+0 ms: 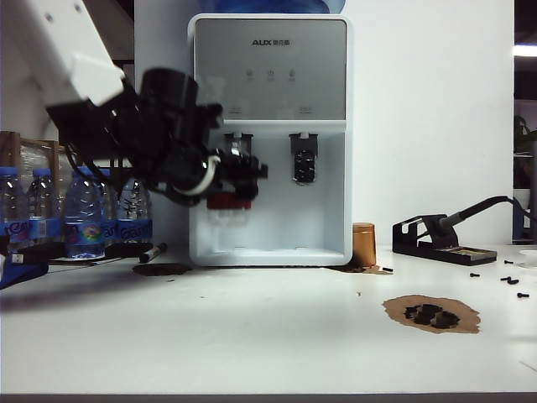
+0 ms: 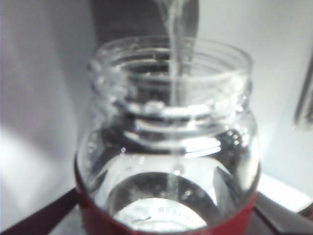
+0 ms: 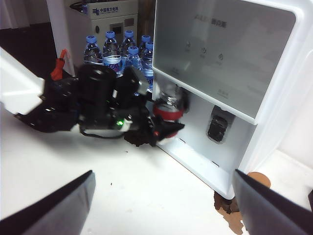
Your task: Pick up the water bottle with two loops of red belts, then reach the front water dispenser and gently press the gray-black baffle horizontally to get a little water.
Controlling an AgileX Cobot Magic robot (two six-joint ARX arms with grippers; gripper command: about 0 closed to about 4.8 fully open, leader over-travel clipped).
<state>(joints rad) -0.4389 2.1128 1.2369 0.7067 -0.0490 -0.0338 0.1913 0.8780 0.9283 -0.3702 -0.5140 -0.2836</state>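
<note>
Brown worn patch (image 1: 431,312) w/ small black bits sits on the white table (image 1: 252,336), closest to the ext. camera, at about 5 o'clock. Behind it, at 3 o'clock, stands a black soldering stand (image 1: 436,239), and a copper cup (image 1: 362,245) is just beside the water dispenser (image 1: 270,138).

Left gripper (image 1: 239,172) is clenched on the water bottle (image 1: 228,197), holding it up in the dispenser's bay, under the left tap. Bottle is off the table and upright. The gray-black baffle (image 1: 237,144) is mostly hidden behind the gripper; can't tell if the bottle touches it. In the left wrist view a thin stream of water (image 2: 175,63) falls into the bottle's open mouth, and there's a red band (image 2: 166,223) round its body.

Blue-capped bottles (image 1: 80,214) stand at 9 o'clock.

Right gripper (image 3: 164,196) hangs back over the table w/ its jaws wide apart, holding nothing, well apart from the dispenser.
</note>
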